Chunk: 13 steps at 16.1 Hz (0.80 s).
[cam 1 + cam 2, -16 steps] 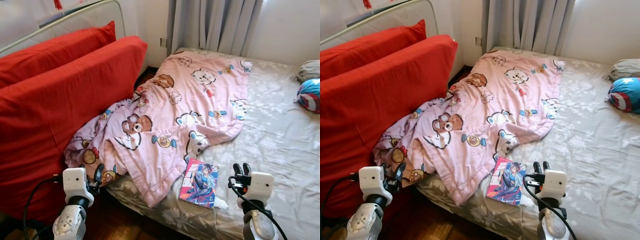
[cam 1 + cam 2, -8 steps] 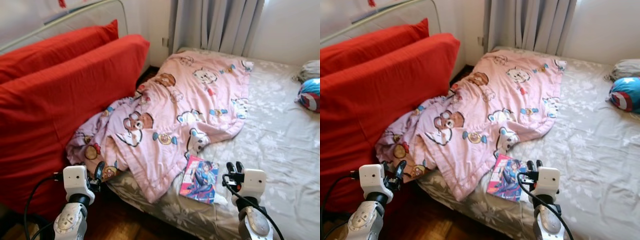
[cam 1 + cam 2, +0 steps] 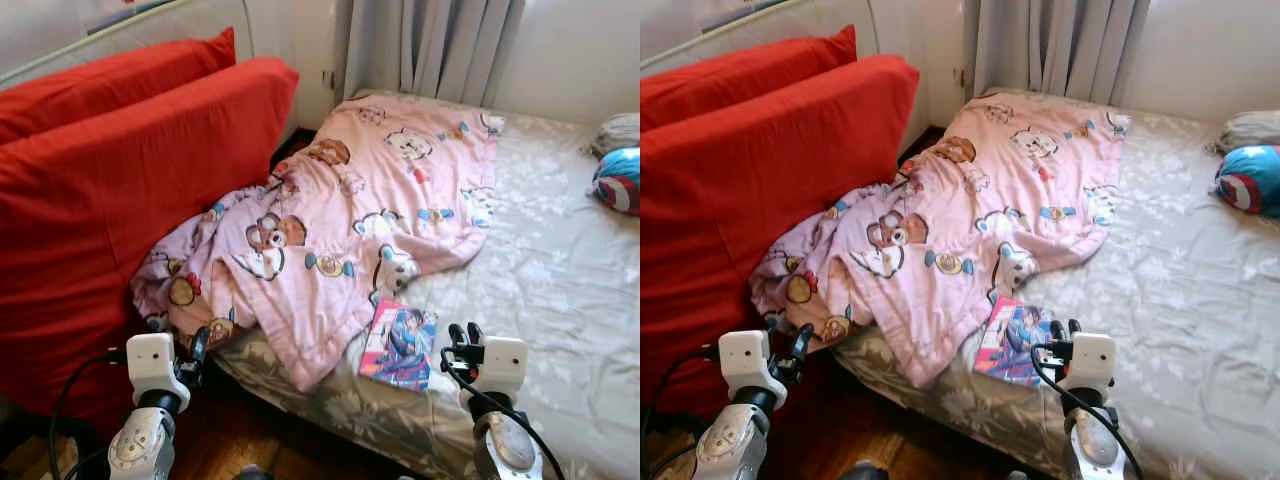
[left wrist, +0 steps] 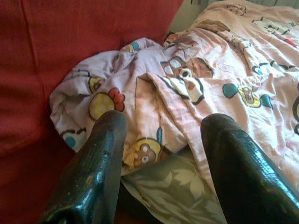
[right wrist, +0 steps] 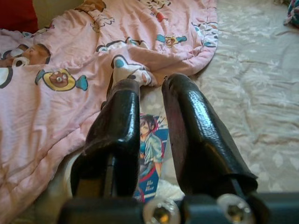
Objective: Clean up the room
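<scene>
A pink blanket (image 3: 350, 215) with cartoon bears lies crumpled across the bed (image 3: 560, 270), and its lower corner hangs over the near edge of the bed. Just beside this edge lies a comic book (image 3: 398, 343), right next to the blanket. Big red cushions (image 3: 120, 190) stand at the left, touching the blanket. At the far right of the bed there is a blue and red round pillow (image 3: 618, 180). The left gripper (image 3: 197, 345) hovers low near the hanging corner, its fingers (image 4: 100, 163) apart. The right gripper (image 3: 460, 334) is just beside the book, fingers (image 5: 191, 130) with a narrow gap. The right wrist view shows a white crumpled paper (image 5: 168, 189) at the book's near end.
</scene>
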### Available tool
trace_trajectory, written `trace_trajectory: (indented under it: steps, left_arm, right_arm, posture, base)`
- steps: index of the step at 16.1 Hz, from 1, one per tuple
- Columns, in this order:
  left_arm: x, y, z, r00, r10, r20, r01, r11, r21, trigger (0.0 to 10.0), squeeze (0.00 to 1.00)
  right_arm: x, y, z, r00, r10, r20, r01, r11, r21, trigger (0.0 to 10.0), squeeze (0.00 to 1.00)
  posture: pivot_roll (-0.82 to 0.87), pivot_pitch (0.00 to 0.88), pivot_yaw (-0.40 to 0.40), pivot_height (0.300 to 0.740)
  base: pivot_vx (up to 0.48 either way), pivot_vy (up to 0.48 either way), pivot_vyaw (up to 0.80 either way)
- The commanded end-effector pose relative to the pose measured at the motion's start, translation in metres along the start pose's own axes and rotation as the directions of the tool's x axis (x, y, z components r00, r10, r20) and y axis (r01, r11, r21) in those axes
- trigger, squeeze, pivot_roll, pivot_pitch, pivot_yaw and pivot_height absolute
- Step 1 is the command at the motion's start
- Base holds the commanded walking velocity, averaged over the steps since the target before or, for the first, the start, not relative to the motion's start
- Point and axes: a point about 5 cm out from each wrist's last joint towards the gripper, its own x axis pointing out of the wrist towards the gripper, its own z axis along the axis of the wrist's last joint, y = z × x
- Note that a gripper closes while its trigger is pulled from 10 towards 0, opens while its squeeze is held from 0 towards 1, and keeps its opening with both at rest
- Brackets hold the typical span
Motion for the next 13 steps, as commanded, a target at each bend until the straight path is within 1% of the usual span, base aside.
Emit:
trace_trajectory:
  steps: [1,6,13]
  left_arm:
    - [-0.0008,0.0001,0.0011,1.0,-0.011,-0.005,0.011,1.0,0.007,10.0,0.0]
    - [-0.0016,-0.0019,0.0011,1.0,-0.022,-0.007,0.022,1.0,0.01,10.0,0.0]
    - [-0.0026,-0.004,0.0008,1.0,-0.03,-0.011,0.03,0.999,0.011,10.0,0.0]
  right_arm:
    - [0.0013,0.0022,0.0023,1.0,0.008,0.012,-0.008,1.0,0.004,10.0,0.0]
    - [-0.0004,0.0043,0.0009,1.0,0.012,0.006,-0.012,1.0,0.01,10.0,0.0]
    - [0.0012,0.0085,-0.0001,1.0,0.025,0.0,-0.025,1.0,0.018,10.0,0.0]
  posture:
    - [-0.01,0.093,0.005,0.66]
    - [-0.01,0.095,0.009,0.66]
    - [-0.01,0.094,0.01,0.66]
  base:
    - [0.0,0.0,0.0]
    - [0.0,0.0,0.0]
    - [0.0,0.0,0.0]
